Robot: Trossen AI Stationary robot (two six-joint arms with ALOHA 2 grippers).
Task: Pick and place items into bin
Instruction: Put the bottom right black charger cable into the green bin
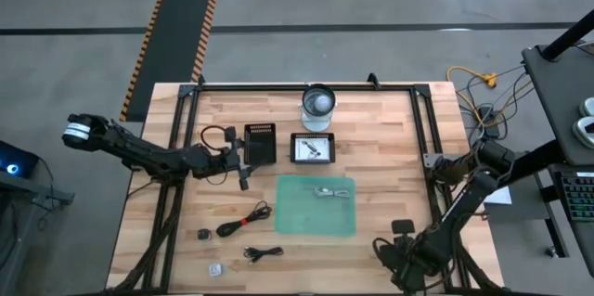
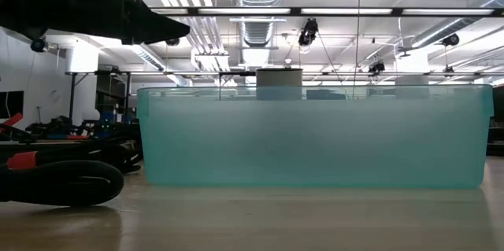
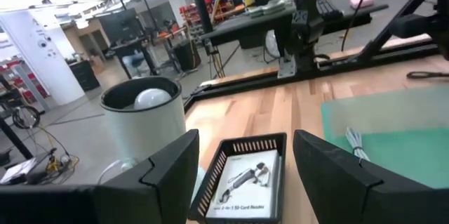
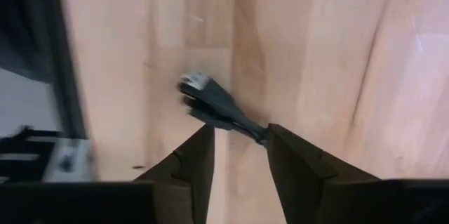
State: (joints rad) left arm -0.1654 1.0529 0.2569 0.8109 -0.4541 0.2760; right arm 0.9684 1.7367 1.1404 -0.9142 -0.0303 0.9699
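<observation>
The translucent green bin [image 1: 316, 217] sits mid-table and holds a whitish short cable [image 1: 325, 192]; it fills the low view as the bin [image 2: 315, 137]. A white printed card [image 3: 242, 178] lies in a black tray [image 1: 313, 148]. Black coiled cables [image 1: 243, 220] [image 1: 263, 252], a tiny black piece [image 1: 204, 234] and a white piece [image 1: 215, 269] lie on the wood left of the bin. My left gripper [image 1: 245, 168] [image 3: 245, 143] hovers open beside a dark slotted tray [image 1: 260, 143]. My right gripper [image 1: 388, 251] [image 4: 240, 131] points down near the table's near right, open, a black cable end [image 4: 210, 101] showing between its fingertips. My right gripper points down from above with the black cable end's stem [image 4: 258, 133] running in beside one fingertip [image 4: 280, 147]. That finger hides where the stem goes. I cannot tell whether the fingers touch it or whether it is clear of the wood.
A white cylinder [image 1: 317, 106] with a bulb-like top stands at the far edge. A red-and-black cable [image 1: 218, 134] lies near the left arm. Black frame rails [image 1: 427, 129] run along the table's sides. Bare wood lies right of the bin.
</observation>
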